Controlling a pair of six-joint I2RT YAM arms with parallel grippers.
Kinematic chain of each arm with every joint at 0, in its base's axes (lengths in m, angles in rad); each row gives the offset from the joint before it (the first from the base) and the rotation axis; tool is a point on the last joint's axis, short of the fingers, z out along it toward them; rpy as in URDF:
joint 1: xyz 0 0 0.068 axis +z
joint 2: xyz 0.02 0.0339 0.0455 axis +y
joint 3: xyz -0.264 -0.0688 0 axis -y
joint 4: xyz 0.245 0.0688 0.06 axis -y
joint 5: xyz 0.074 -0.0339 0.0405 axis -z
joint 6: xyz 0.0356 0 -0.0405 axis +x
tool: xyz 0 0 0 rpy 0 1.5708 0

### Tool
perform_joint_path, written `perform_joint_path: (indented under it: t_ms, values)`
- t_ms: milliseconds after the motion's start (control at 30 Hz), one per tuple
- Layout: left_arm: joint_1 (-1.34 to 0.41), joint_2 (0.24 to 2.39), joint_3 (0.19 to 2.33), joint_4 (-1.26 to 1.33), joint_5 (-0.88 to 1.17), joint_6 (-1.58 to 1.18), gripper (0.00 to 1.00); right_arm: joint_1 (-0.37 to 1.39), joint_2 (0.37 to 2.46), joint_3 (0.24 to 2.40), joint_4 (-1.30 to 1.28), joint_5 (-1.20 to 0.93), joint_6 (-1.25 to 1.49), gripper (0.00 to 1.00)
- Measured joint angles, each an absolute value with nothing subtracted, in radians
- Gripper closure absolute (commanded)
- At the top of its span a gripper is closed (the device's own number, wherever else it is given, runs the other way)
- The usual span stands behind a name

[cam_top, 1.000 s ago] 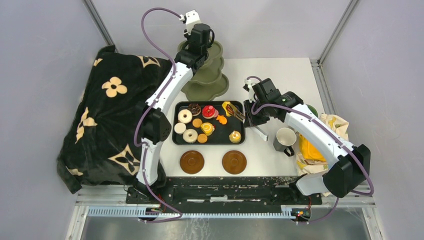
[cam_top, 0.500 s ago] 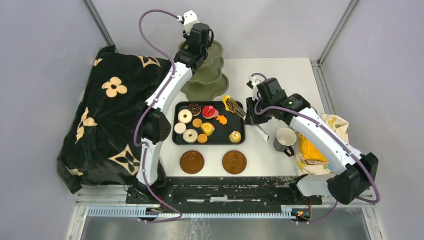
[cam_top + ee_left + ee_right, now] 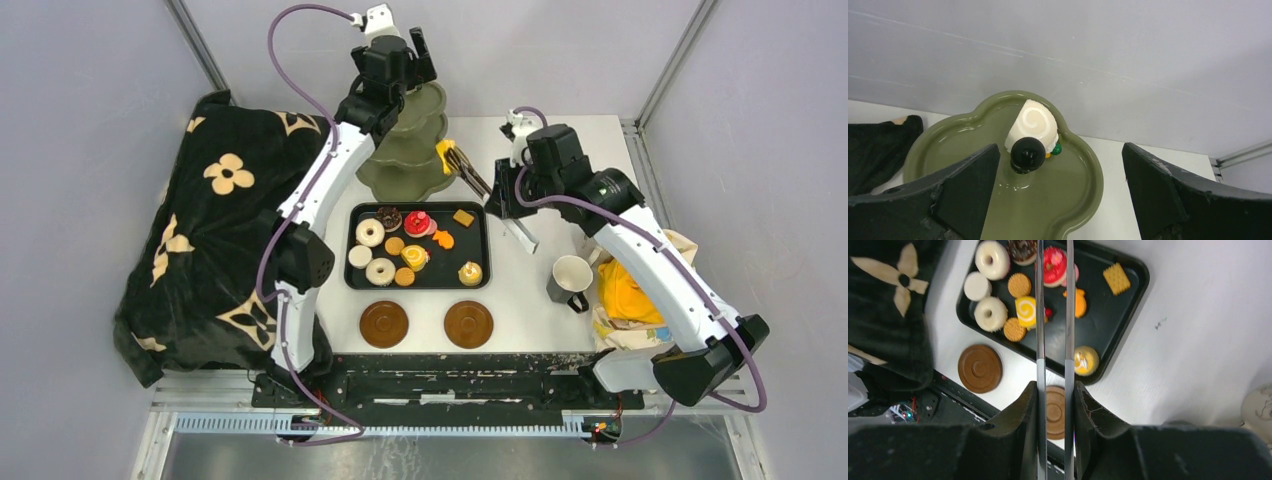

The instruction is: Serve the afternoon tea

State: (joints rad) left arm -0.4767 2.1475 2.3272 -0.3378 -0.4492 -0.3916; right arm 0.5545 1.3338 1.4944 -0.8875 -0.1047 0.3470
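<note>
**Transfer of pastries from tray to stand.**

- **Far left:** left end effector, jaws spread wide and gripping nothing, poised directly above the top tier of the olive-green stand. On that tier, a white roll cake touching the black centre knob. Wide stance judged to suit a release rather than a grasp.
- **Right of the stand:** right end effector clamped on both blades of the metal tongs, squeezing them nearly parallel. At the tips, in the top view, a yellow cake pinched and held clear of the table, over or just beside the right lobes of the stand. Tongs presumably chosen for reach and a finer pinch.
- **Nearer, on the black tray:** donuts, cookies, a red cake and others, not yet served.
- **Near edge:** left saucer and right saucer, both bare. Further right, one mug, off either saucer.

Task judged early.
</note>
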Motion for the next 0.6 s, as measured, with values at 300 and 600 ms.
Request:
perform_joint_path:
  t_ms: [300, 600]
  values:
    - [-0.424, 1.821, 2.010, -0.364, -0.390, -0.354, 0.01, 0.554, 1.457, 1.698, -0.863, -0.131, 0.319, 0.95]
    - [-0.207, 1.431, 1.523, -0.342, -0.358, -0.357, 0.01, 0.557, 1.623, 1.887, -0.828, -0.187, 0.315, 0.94]
